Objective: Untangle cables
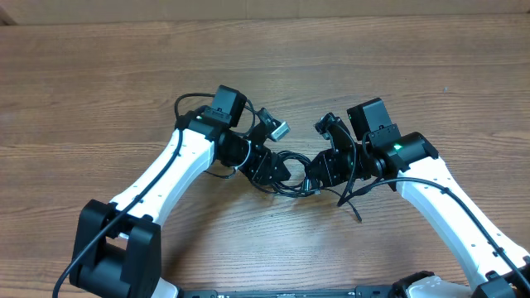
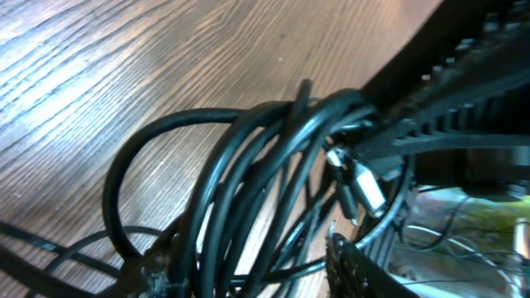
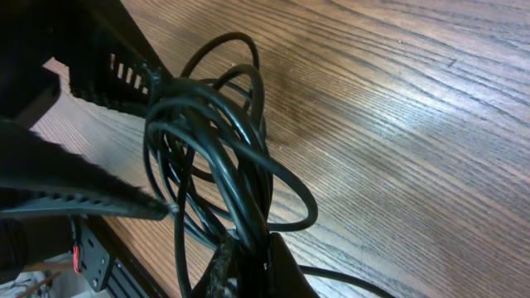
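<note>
cables (image 2: 240,190) blk | plug (image 2: 364,186) silvery | table (image 1: 99,83) brn wood grain | arms (image 1: 170,165) wht w/ blk joints

Count's pretty short: two white arms, the left arm (image 1: 166,170) and the right arm (image 1: 451,203), so two grippers too, the left gripper (image 1: 280,170) and the right gripper (image 1: 320,172). One wooden table (image 1: 99,74) and one tangled clump of thin black cables (image 2: 248,190). I can't tell how many separate cords are in it, and I can spot just one silvery plug (image 1: 280,129).
</note>
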{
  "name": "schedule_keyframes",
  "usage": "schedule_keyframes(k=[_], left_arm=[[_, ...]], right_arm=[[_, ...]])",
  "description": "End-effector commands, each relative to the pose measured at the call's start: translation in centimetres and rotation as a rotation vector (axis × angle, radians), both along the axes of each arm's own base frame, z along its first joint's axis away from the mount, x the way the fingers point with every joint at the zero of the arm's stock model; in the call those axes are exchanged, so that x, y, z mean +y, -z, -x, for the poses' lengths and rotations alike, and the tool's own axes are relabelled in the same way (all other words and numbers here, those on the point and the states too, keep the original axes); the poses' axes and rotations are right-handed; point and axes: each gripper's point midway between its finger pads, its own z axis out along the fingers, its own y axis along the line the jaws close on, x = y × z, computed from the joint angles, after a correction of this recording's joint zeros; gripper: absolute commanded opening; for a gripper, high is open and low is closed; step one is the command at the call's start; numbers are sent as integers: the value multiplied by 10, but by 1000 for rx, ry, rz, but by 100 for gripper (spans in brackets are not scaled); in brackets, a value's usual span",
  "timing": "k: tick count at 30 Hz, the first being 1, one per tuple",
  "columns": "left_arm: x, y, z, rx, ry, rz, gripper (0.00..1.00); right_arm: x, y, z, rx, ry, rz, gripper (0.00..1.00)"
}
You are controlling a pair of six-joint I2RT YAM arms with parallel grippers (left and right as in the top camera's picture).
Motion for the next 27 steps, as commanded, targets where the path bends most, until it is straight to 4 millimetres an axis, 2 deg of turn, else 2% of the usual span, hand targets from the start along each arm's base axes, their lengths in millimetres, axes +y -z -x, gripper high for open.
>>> schedule_keyframes(k=[1, 4, 5, 8, 9, 11, 12, 13, 14, 18, 27], left_arm=[[0, -8, -7, -94, 18, -38, 38], [1, -6, -8, -95, 8, -48, 8], [1, -6, -9, -93, 5, -49, 4], [3, -6, -10, -82, -13, -50, 4], [3, -6, -10, -82, -13, -50, 4], [3, -6, -10, -81, -12, -50, 4], [3, -6, -10, -80, -12, -50, 4], [3, -6, -10, -79, -12, -52, 4], [3, -6, -10, -78, -12, -52, 4], [3, -6, -9, -77, -10, -51, 4], [-9, -20, 0, -49, 36, 56, 4]], right_arm=[[6, -5, 2, -7, -26, -34, 4], [6, -5, 1, -7, -25, -33, 4], [6, -5, 1, -8, -25, -32, 4], [2, -2, 0, -13, -12, -4, 6], [-1, 0, -1, -16, -6, 11, 13], [-3, 1, -3, -20, 0, 25, 41], [-2, 1, -3, -23, 0, 23, 47], [-2, 0, -4, -27, 0, 22, 49], [-2, 0, -5, -32, 0, 20, 49], [0, -2, -9, -53, 0, 11, 38], [0, -2, -9, -52, 0, 12, 37]])
